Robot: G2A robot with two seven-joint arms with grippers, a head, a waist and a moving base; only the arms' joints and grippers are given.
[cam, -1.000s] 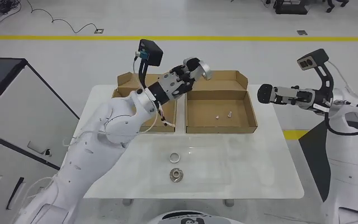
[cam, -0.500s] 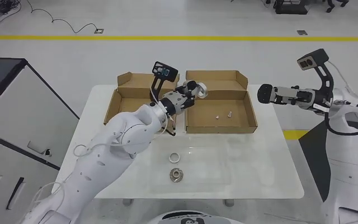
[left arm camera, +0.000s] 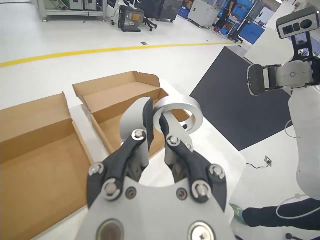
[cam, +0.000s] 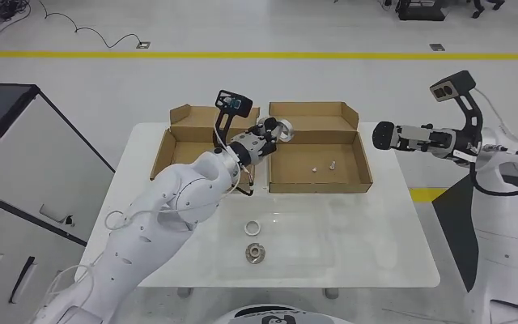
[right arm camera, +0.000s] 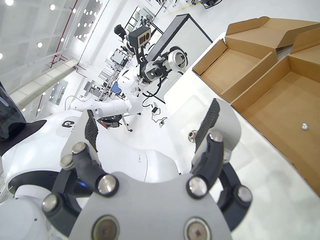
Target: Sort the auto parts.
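The left arm's fingers (left arm camera: pixel 148 119) are clamped on the wall of a thick silver metal ring (left arm camera: pixel 178 101), one finger outside it and one through its hole, so the ring juts out past the tips. In the top view it hangs at upper middle of the frame, over the upper left corner of the right-hand brown cardboard box (cam: pixel 340 154), close to the wall it shares with the left-hand brown cardboard box (cam: pixel 190 154). This looks like the drop-off. It would go best if the ring came further left over the left-hand box floor and lower before release, well apart from the two small silver fasteners (cam: pixel 314 169). The fingers should then open only a little and lift straight out, so the inner one does not drag the ring. A silver metal ring (cam: pixel 253 228) and a silver flanged part (cam: pixel 256 252) wait on the white surface (cam: pixel 364 235) at lower centre. The right arm's fingers (right arm camera: pixel 212 117) are spread wide and empty, off the surface's right edge.
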